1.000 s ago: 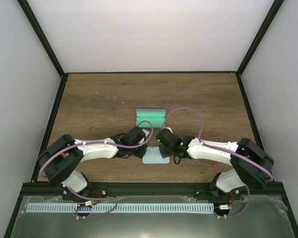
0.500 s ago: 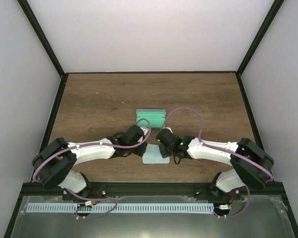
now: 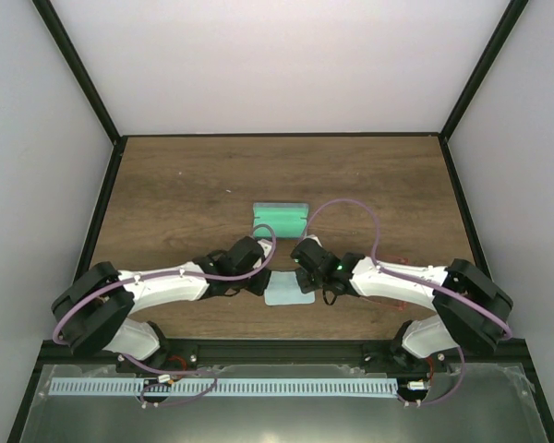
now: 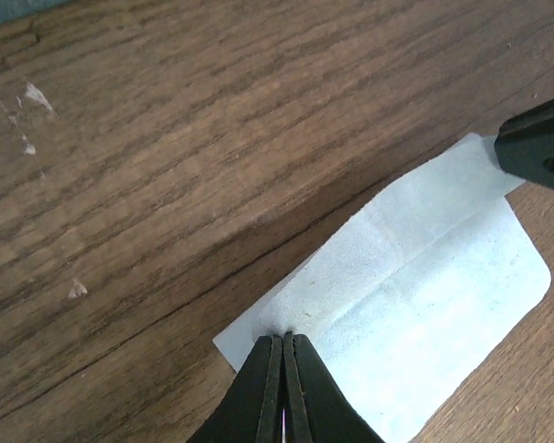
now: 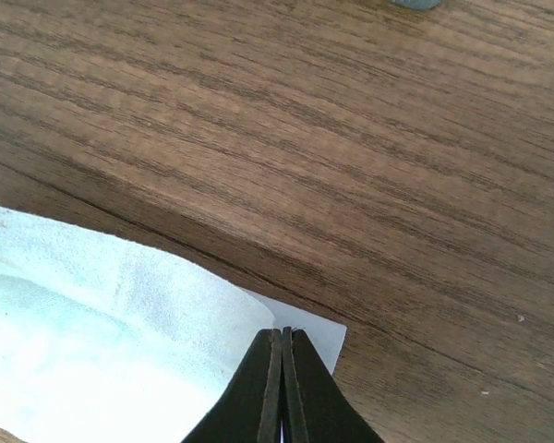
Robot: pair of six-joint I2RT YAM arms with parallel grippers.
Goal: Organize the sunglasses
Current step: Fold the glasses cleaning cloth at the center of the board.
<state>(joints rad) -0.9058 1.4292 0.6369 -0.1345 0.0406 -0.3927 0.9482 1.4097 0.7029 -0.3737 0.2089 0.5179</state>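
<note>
The pale blue cloth (image 3: 286, 293) lies on the table between my two grippers. My left gripper (image 3: 263, 281) is shut on the cloth's left corner, seen close in the left wrist view (image 4: 283, 338), where the cloth (image 4: 415, 295) shows a fold crease. My right gripper (image 3: 307, 279) is shut on the right corner, seen in the right wrist view (image 5: 282, 330), with the cloth (image 5: 92, 351) lifted and curled there. The open case (image 3: 282, 217), green inside, lies just beyond. The sunglasses do not show clearly; a thin red trace (image 3: 399, 262) peeks beside my right forearm.
The wooden table (image 3: 185, 194) is framed by black rails and white walls. The case's blue-grey edge shows at the top of the left wrist view (image 4: 18, 9) and of the right wrist view (image 5: 415, 3). One right fingertip (image 4: 540, 152) shows in the left wrist view.
My left arm's elbow has swung down and to the left, and its gripper has edged slightly nearer. The right arm and the cloth have barely moved.
</note>
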